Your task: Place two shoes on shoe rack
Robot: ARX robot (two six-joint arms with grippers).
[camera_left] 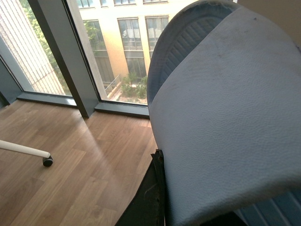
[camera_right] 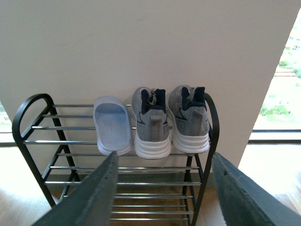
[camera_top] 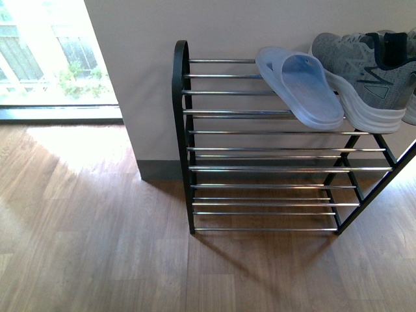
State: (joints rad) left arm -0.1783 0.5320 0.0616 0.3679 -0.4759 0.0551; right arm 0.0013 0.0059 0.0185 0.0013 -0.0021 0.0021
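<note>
The shoe rack (camera_top: 247, 149) stands against the wall, black-framed with chrome bars. On its top tier lie one pale blue slide (camera_top: 302, 91) and, right of it, grey sneakers (camera_top: 370, 78). The right wrist view shows the same rack (camera_right: 70, 141) from the front, with the slide (camera_right: 112, 125) and two sneakers (camera_right: 151, 122) (camera_right: 189, 117) side by side. My right gripper (camera_right: 164, 188) is open, well back from the rack, with nothing between its fingers. My left gripper (camera_left: 188, 212) is shut on a second pale blue slide (camera_left: 225, 117), which fills its view. Neither arm shows in the front view.
The top tier's left third (camera_top: 221, 77) holds no shoes, and the lower tiers (camera_top: 260, 195) hold none. Wood floor (camera_top: 97, 247) lies before the rack. A large window (camera_left: 117, 47) reaches the floor. A white leg with a black caster (camera_left: 47, 161) stands on the floor near it.
</note>
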